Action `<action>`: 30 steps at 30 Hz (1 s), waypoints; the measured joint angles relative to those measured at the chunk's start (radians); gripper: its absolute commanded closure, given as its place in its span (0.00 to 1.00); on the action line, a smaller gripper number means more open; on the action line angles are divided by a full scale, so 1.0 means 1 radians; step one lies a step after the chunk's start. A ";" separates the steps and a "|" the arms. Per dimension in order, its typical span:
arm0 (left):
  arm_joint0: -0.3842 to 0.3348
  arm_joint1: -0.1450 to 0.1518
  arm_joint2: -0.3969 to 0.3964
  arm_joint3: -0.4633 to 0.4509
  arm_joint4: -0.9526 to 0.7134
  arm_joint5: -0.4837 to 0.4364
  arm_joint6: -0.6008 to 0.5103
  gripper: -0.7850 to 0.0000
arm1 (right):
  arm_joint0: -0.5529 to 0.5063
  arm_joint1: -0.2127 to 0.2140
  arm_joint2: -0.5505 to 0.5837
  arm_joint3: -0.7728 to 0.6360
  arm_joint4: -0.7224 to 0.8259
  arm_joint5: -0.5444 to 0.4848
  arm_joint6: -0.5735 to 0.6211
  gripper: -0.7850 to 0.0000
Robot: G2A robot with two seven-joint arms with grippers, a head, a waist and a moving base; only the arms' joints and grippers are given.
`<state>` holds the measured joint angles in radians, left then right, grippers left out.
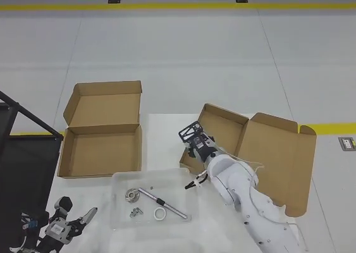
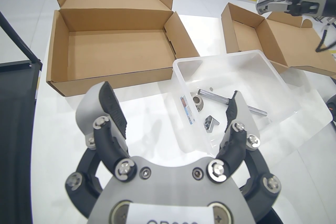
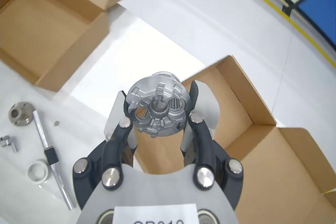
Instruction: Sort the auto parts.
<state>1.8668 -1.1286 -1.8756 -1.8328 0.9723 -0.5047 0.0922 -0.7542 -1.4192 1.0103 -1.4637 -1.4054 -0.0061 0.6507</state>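
Starting on the left, the left gripper (image 1: 78,210) (image 2: 170,89) hangs above the white table (image 1: 165,136), off the left end of the clear tray (image 1: 119,180) (image 2: 273,72). Its jaws are spread wide with nothing between them.

Behind it sits the left cardboard box (image 1: 102,152) (image 2: 115,51) (image 3: 39,25), lid flipped back, and we see nothing inside.

Next over, the tray holds the loose bits:
- A flanged hub (image 1: 129,195) (image 2: 197,101) (image 3: 18,113) is toward the left end.
- A small bracket (image 1: 135,212) (image 2: 211,123) (image 3: 9,142) lies near it.
- A long steel rod (image 1: 163,203) (image 2: 215,97) (image 3: 39,128) lies diagonally across the middle, with a dark collar partway along.
- A metal ring (image 1: 159,214) (image 3: 39,171) sits just beside the rod.
- A tiny disc (image 2: 211,89) (image 3: 56,123) lies off on its own; we can't tell what it is.

Moving right, the right gripper (image 1: 193,134) (image 2: 273,1) (image 3: 158,93) is clamped on a round cast part (image 3: 157,109), a silver thing with a centre bore, cut-out windows and raised lugs on its face. The fingers (image 3: 193,96) grip it by the rim from both sides. It's held up in the air over the left end of the right cardboard box (image 1: 279,158) (image 2: 244,36) (image 3: 262,156), not touching it. That box is open too, lid folded out to the right, and the floor we can see is bare.
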 measured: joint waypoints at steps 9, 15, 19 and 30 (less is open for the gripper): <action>0.000 0.000 0.000 0.000 0.000 0.000 0.000 0.00 | 0.256 -0.032 0.044 0.514 0.247 -0.152 -0.031 1.00; 0.000 0.000 0.000 0.000 0.000 0.000 0.000 0.00 | 0.405 -0.088 -0.042 0.789 0.303 -0.144 0.022 1.00; 0.000 0.000 0.000 0.000 0.000 0.000 0.000 0.00 | 0.466 -0.119 -0.077 0.915 0.326 -0.150 0.033 1.00; 0.000 0.000 0.000 0.000 0.000 0.000 0.000 0.00 | 0.539 -0.160 -0.096 1.101 0.378 -0.197 -0.023 0.00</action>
<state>1.8668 -1.1286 -1.8756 -1.8328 0.9723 -0.5047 0.0922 -0.2155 -1.5792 0.9142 -0.3629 -1.0277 -0.2030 0.6282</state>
